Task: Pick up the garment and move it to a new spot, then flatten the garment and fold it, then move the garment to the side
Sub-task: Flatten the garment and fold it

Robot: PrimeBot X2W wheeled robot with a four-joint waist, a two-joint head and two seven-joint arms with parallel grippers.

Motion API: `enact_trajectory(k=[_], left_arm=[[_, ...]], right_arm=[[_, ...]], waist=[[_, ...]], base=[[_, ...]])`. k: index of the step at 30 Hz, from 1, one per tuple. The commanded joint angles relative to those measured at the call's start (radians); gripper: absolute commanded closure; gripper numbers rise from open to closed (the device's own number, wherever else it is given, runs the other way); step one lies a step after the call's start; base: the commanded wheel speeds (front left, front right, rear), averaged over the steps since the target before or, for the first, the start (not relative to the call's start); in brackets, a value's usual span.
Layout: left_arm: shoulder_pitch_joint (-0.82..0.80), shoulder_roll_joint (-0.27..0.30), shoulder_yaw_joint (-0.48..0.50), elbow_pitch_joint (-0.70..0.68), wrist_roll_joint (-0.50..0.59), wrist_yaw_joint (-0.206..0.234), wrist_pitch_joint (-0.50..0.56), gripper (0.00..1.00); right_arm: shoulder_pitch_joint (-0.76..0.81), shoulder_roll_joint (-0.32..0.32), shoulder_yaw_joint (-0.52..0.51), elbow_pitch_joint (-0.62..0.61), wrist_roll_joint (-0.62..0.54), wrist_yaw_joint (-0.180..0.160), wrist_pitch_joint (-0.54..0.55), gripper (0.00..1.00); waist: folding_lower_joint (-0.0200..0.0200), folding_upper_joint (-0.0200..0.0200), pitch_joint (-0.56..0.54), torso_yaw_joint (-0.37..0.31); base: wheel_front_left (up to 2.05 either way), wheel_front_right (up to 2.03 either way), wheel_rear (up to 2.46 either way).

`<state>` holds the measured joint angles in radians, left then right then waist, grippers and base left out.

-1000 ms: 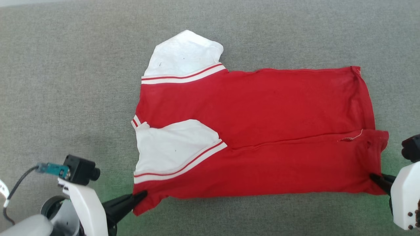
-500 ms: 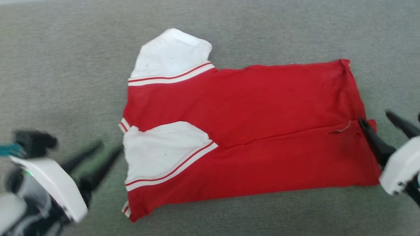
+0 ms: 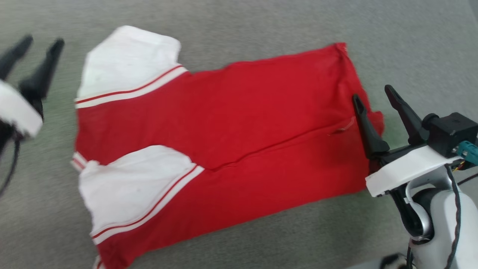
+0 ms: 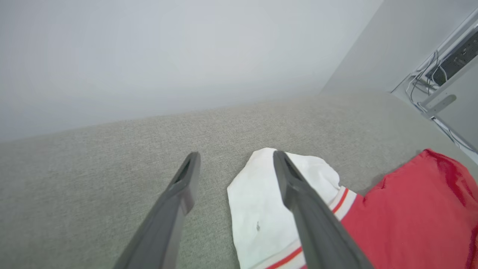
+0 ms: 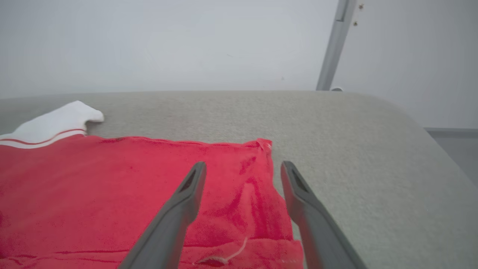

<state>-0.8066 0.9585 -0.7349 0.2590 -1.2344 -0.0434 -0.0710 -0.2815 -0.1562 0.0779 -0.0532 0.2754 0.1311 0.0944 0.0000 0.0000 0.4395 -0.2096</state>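
The garment (image 3: 242,112), red with white sleeves and red-and-white striped trim, lies folded lengthwise on the grey fabric surface (image 3: 261,22), sleeves to the left and hem to the right. My left gripper (image 3: 41,41) hovers open at the upper left, off the cloth and just left of the far white sleeve (image 3: 127,59). In the left wrist view that gripper (image 4: 236,155) is spread above the sleeve (image 4: 257,213). My right gripper (image 3: 371,93) is open over the hem edge; in the right wrist view its open jaws (image 5: 243,164) straddle the garment's (image 5: 112,186) right edge, below the far corner. Neither gripper holds anything.
Grey surface (image 5: 354,149) extends past the hem and rounds off at its right edge. A pale wall stands behind it, with a metal post (image 5: 332,45). Cables and a bracket (image 4: 444,71) hang beyond the surface's far corner.
Both grippers have let go of the garment's near corners, opened and lifted away toward its far side. The head camera has turned, so the garment sits further left and tilted.
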Motion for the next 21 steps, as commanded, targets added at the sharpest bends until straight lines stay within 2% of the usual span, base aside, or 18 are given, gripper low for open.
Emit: enact_trajectory(k=[1,5,8,13,17,18,19,20,21], left_arm=[[-0.076,-0.016,-0.018,0.046,0.025,-0.016,0.066,0.0],[-0.219,-0.047,-0.104,0.138,0.052,-0.059,0.31,0.0],[-0.311,-0.047,-0.154,0.199,0.061,-0.071,0.498,0.0],[-0.407,-0.062,-0.214,0.294,0.089,-0.079,0.685,0.0],[-0.415,-0.106,-0.211,0.33,-0.013,-0.085,0.808,0.0],[-0.418,-0.113,-0.211,0.331,-0.027,-0.086,0.828,0.14],[-0.418,-0.113,-0.211,0.331,-0.027,-0.086,0.828,0.14],[-0.428,-0.113,-0.219,0.324,-0.02,-0.087,0.834,0.41],[-0.436,-0.111,-0.227,0.323,-0.002,-0.088,0.824,0.55]], right_arm=[[-0.016,0.014,0.004,0.015,-0.003,-0.001,-0.017,0.0],[-0.023,0.029,0.003,0.044,-0.001,-0.001,-0.042,0.0],[-0.029,0.039,0.016,0.061,0.005,-0.001,-0.046,0.0],[-0.051,0.033,0.052,0.083,0.004,-0.001,-0.046,0.0],[-0.077,0.023,0.066,0.09,0.007,-0.001,-0.035,0.0],[-0.086,0.017,0.068,0.09,0.005,-0.001,-0.031,0.0],[-0.086,0.017,0.068,0.09,0.005,-0.001,-0.031,0.0],[-0.097,0.012,0.07,0.089,0.003,-0.001,-0.025,0.0],[-0.11,0.008,0.075,0.09,0.005,-0.001,-0.014,0.0]], waist=[[0.0,0.0,0.039,-0.051],[0.0,0.0,0.056,-0.086],[0.0,0.0,0.067,-0.106],[0.0,0.0,0.089,-0.133],[0.0,0.0,0.099,-0.137],[0.0,0.0,0.1,-0.135],[0.0,0.0,0.1,-0.135],[0.0,0.0,0.102,-0.132],[0.0,0.0,0.104,-0.13]], base=[[0.0,0.0,0.0],[0.0,0.0,0.0],[0.0,0.0,0.0],[0.0,0.0,0.0],[0.0,0.0,0.0],[0.0,0.0,0.0],[0.0,0.0,0.0],[0.0,0.0,0.0],[0.0,0.0,0.0]])
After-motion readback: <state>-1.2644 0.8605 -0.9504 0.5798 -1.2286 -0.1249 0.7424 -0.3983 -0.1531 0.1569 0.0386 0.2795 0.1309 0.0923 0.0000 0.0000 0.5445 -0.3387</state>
